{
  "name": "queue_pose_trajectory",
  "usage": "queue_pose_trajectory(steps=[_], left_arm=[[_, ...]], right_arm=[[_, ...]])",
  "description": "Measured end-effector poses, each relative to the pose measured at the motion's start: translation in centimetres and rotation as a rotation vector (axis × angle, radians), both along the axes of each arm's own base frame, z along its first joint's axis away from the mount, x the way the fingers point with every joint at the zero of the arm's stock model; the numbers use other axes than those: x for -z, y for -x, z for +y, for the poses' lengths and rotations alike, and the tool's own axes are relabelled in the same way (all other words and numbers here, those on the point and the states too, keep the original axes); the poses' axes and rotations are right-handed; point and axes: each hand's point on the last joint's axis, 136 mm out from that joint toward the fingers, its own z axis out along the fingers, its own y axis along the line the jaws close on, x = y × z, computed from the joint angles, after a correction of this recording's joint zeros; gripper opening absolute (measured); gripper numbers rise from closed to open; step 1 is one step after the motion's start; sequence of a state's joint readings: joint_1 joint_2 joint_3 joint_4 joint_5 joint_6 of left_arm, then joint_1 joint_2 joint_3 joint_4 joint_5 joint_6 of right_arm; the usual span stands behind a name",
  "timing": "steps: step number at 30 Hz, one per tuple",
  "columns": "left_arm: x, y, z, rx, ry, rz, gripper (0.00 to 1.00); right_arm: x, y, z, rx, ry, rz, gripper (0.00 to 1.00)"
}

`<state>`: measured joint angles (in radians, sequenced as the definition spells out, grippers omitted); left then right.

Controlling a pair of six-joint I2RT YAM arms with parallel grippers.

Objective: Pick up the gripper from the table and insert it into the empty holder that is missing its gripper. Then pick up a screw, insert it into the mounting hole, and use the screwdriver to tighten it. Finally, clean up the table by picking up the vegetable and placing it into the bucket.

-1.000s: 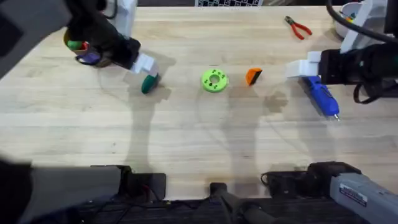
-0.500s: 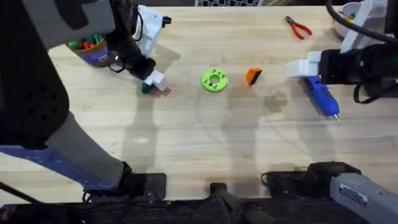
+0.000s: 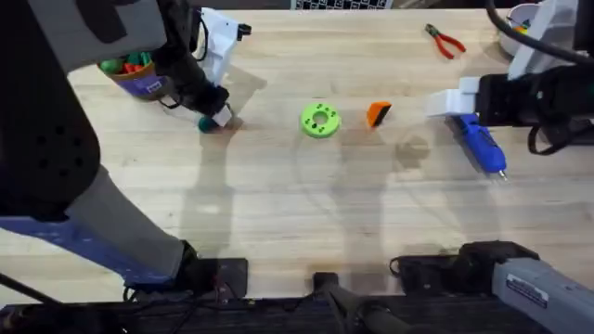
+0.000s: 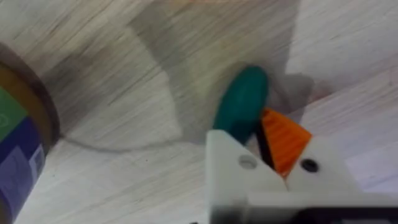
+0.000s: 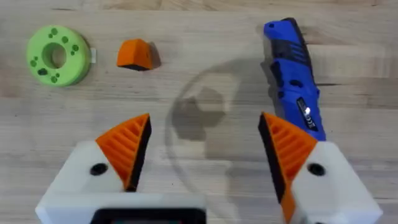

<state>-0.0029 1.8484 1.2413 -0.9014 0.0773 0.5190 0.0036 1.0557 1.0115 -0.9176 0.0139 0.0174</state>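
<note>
- Between the earlier overhead frames and this one, the left gripper (image 3: 215, 113) had drawn back toward the bucket (image 3: 135, 76), carrying the vegetable (image 3: 206, 123) with it; the right gripper (image 3: 448, 102) had not shifted.
- Overhead, a pale wooden table (image 3: 297, 204) carried a green disc (image 3: 320, 120), with the loose orange gripper (image 3: 378, 113) just beside it on the side away from the bucket. Red-handled pliers (image 3: 445, 41) lay near the far edge, and the screwdriver (image 3: 480, 144) lay close by the right gripper.
- From the left wrist, the left gripper (image 4: 264, 146) was clamped on the vegetable (image 4: 241, 104) between one white finger and one orange pad (image 4: 283, 138), low over the table, with the bucket (image 4: 22, 124) wall near.
- From the right wrist, the right gripper (image 5: 202, 146) held its orange pads (image 5: 127, 146) wide apart and empty above the wood. Beyond them lay the screwdriver (image 5: 292, 71), the loose orange gripper (image 5: 135, 54) and the green disc (image 5: 56, 54).
</note>
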Motion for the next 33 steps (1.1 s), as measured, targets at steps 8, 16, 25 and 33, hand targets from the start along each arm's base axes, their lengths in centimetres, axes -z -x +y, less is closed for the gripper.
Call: queue_pose_trajectory(steps=[8, 16, 25, 33], left_arm=[[0.0, 0.0, -0.1, 0.001, 0.006, -0.001, 0.017], [-1.7, 0.4, -1.0, 0.002, 0.060, 0.042, 0.017], [-10.3, -3.0, -1.5, -0.035, 0.083, -0.117, 0.017], [-18.9, -0.3, -1.3, -0.109, 0.081, -0.338, 0.266]], right_arm=[[0.0, 0.0, 0.0, 0.000, 0.000, 0.000, 0.994], [0.0, 0.0, 0.0, 0.000, 0.000, 0.000, 0.993], [0.0, 0.0, 0.0, 0.000, 0.000, 0.000, 0.994], [0.0, 0.0, 0.0, 0.000, 0.000, 0.000, 0.994]])
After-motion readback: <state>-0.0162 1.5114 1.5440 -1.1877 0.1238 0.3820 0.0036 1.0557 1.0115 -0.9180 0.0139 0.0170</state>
